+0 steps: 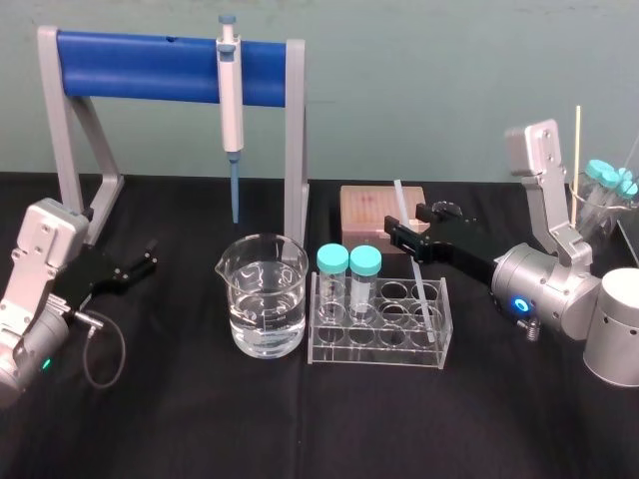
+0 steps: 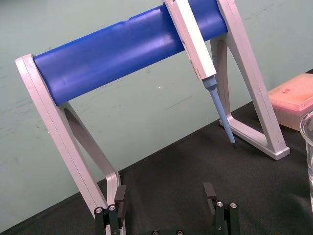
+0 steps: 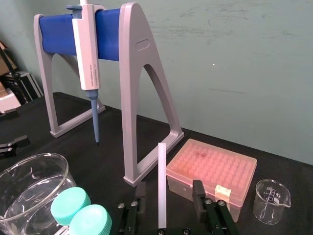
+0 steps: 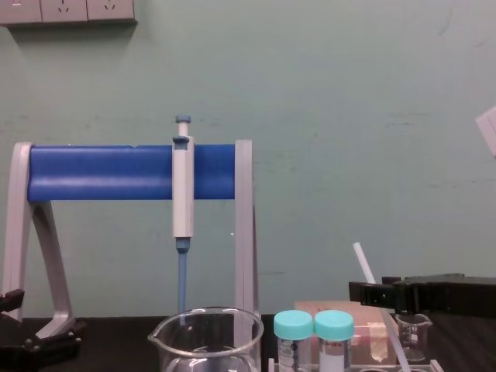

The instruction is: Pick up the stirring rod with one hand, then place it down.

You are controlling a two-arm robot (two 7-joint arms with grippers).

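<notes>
The stirring rod (image 1: 425, 299) is a thin white translucent stick leaning in the clear tube rack (image 1: 379, 347), with its top tilted back and to the left. My right gripper (image 1: 404, 224) reaches in from the right at the rod's upper part. In the right wrist view the rod (image 3: 162, 186) stands between the two black fingers (image 3: 197, 191) with a gap on each side, so the gripper (image 3: 169, 190) is open around it. The chest view shows the rod's tip (image 4: 362, 262) rising above the fingers. My left gripper (image 1: 150, 257) rests open at the far left, and nothing is between its fingers (image 2: 210, 192).
A glass beaker (image 1: 262, 299) of water stands left of the rack, and two teal-capped tubes (image 1: 349, 264) sit in the rack's left end. A pink tip box (image 1: 367, 210) lies behind it, with a small beaker (image 3: 272, 200) beside. A pipette (image 1: 231, 100) hangs on the blue-barred stand (image 1: 296, 140).
</notes>
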